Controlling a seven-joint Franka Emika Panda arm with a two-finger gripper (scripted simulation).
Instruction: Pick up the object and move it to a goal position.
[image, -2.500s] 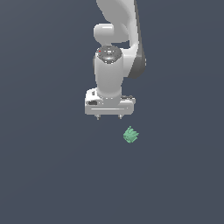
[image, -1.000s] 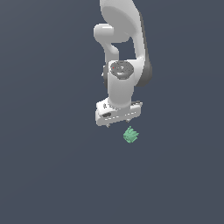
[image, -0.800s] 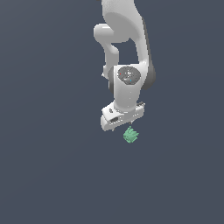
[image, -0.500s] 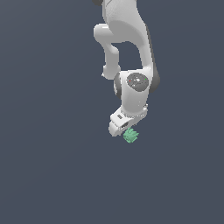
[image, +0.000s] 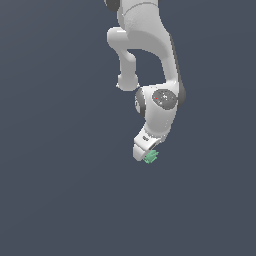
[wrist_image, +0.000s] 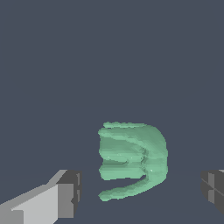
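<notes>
The object (image: 151, 157) is a small mint-green jagged lump lying on the dark grey floor. The white arm has come down over it, and the gripper (image: 146, 155) sits right at the lump, which pokes out at the hand's lower edge. In the wrist view the object (wrist_image: 132, 159) fills the space between the two fingertips (wrist_image: 65, 192), with a gap on each side. The gripper (wrist_image: 140, 188) is open and its fingers straddle the lump without touching it.
Only the flat dark grey floor (image: 60, 190) surrounds the arm and the lump. No other object or edge shows in either view.
The arm has swung down and toward the exterior view's right, and the hand has turned. The gripper went from above and left of the lump to right over it.
</notes>
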